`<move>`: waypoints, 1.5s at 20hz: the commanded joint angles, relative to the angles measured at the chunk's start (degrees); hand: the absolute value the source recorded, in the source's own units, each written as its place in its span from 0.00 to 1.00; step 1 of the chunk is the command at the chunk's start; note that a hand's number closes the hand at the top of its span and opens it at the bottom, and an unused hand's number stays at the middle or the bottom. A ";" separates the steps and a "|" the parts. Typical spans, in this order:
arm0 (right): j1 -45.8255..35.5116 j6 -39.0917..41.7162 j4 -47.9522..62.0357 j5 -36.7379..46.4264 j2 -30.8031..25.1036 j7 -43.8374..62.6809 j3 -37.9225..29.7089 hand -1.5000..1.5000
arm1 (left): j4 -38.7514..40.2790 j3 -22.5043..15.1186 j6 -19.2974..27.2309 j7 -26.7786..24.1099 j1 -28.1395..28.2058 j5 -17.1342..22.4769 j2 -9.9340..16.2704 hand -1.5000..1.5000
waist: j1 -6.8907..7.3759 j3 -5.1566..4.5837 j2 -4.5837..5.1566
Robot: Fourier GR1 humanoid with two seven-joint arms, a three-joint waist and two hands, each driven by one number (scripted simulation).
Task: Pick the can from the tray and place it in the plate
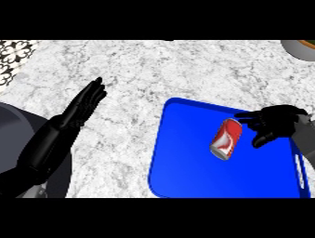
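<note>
We see a speckled grey-white counter (187, 69). At its far right corner a grey pot (309, 49) holds something dark, cut by the edge. At the counter's far left lies a black-and-white patterned patch (2, 62).

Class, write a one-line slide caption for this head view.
Right hand reaches for the red can lying on the blue tray; left hand rests open.

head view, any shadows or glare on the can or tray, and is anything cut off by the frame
Head view: the red can shows pale highlights along its side and lies on the evenly lit blue tray, with no clear cast shadow; the pot at the top right runs out of frame; the right robot hand reads as a near-featureless black shape.
</note>
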 commanded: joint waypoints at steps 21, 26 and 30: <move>-6.05 9.24 16.78 -17.80 7.30 14.50 17.10 0.00 | 3.07 3.13 -1.20 1.00 -1.10 -1.71 5.11 0.50 | -2.86 -0.14 2.85; -7.04 8.46 17.48 -21.71 9.50 15.17 19.86 0.00 | 2.86 2.88 0.34 0.93 -0.87 -2.33 5.08 0.50 | -4.05 -0.15 2.61; -7.10 9.98 17.54 -24.07 10.75 15.75 22.28 0.00 | 2.95 3.32 -0.08 1.26 0.30 -0.88 5.66 0.50 | -4.72 -0.15 2.42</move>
